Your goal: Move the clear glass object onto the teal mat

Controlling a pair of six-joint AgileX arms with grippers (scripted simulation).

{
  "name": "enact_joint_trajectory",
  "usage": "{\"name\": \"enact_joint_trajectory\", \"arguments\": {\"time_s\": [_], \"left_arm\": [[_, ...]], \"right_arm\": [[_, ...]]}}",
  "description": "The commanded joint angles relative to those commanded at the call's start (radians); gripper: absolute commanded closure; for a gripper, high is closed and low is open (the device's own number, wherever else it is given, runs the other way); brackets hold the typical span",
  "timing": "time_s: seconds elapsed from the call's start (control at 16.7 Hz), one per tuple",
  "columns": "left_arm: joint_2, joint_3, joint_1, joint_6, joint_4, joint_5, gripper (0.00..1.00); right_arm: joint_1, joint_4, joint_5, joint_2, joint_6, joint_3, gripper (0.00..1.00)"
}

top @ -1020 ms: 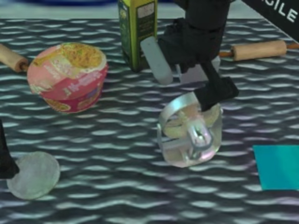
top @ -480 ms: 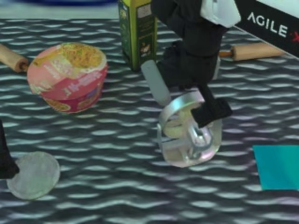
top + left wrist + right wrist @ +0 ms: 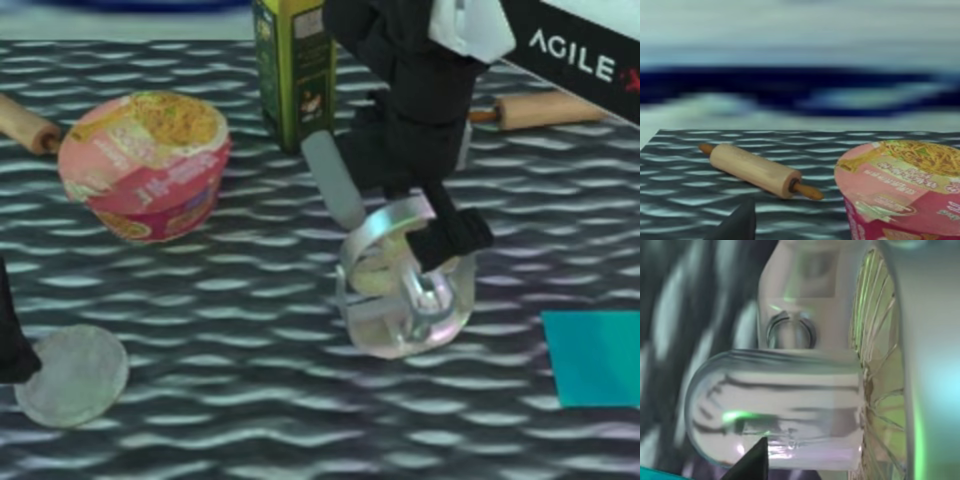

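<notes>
— Since we start at the far left of the desk (image 3: 230, 400), what sits there?
— My left arm is parked at that edge; whether its tool is released or clenched I cannot tell. Just beside it lies a frosted translucent disc (image 3: 72, 375). Farther back, one rolling pin (image 3: 28, 124) pokes in from the left edge, and the pink noodle cup (image 3: 145, 163) stands near it.

— And toward the middle?
— A green-and-yellow carton (image 3: 293, 65) stands upright at the back. In front of it my right arm reaches down, and the right tool (image 3: 385, 205) is at the clear glass mug (image 3: 405, 300), one pale finger (image 3: 332, 180) outside the rim on the carton's side, the dark finger on the other side. Whether it is clenched on the glass I cannot tell.

— Where is the mug?
— Near the desk's centre, well apart from the teal mat (image 3: 595, 357) at the right edge. The right wrist view shows its curved handle (image 3: 775, 407) up close.

— Anything else on the right?
— A second rolling pin (image 3: 550, 108) at the back, and a pale grey block, mostly hidden behind the arm.
</notes>
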Motion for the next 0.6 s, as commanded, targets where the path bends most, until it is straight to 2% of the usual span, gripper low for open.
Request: {"name": "enact_joint_trajectory", "arguments": {"time_s": [0.6], "left_arm": [[0.000, 0.000, 0.000, 0.000, 0.000, 0.000, 0.00]], "right_arm": [[0.000, 0.000, 0.000, 0.000, 0.000, 0.000, 0.98]]}}
